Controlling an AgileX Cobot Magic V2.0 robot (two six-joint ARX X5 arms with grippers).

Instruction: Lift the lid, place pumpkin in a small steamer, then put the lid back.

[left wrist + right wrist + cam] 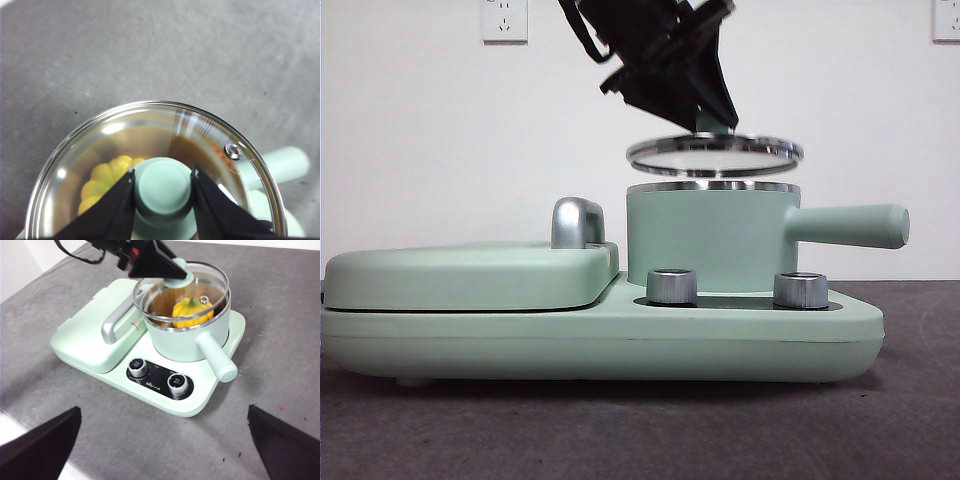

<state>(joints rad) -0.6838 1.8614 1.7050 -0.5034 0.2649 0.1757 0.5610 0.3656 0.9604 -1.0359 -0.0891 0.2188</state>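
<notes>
Our left gripper squeezed the lid's knob, holding it just above the pot. The pumpkin sat inside. We needed to lower it flat and centered. Our right gripper waited, wide apart.

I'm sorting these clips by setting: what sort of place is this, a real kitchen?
Probably a lab or test bench, not a kitchen: a bare grey table, a plain white wall with a socket, and only a mint-green cooker base with its small steamer on it.
</notes>
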